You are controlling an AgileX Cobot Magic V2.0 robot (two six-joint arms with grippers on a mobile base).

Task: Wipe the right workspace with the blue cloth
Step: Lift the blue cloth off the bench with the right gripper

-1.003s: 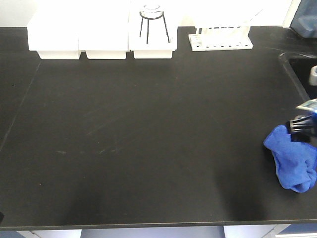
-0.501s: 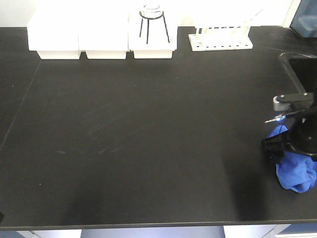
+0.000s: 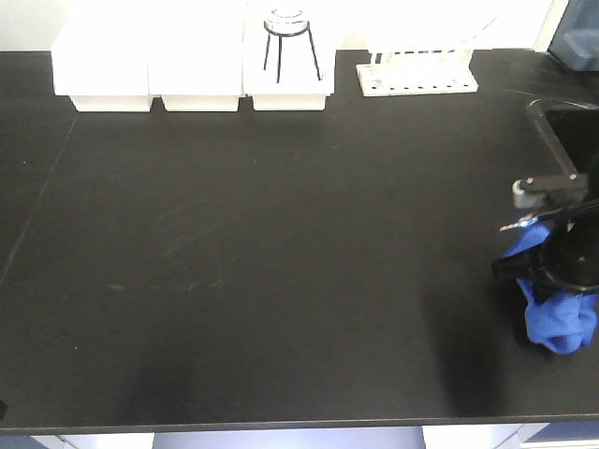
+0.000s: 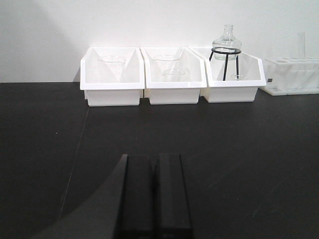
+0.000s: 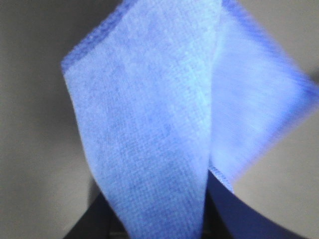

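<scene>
At the bench's [image 3: 281, 234] right near edge, my right gripper [image 3: 552, 279] sits atop the cloth [image 3: 560, 327], pinching a fold that rises straight ahead of it. My left gripper [image 4: 152, 196], fingers pressed together, hangs well to the left, so I judge the wipe is the right arm's.

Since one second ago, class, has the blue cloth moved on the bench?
Yes. The blue cloth has bunched up slightly toward the sink, under the right gripper.
</scene>
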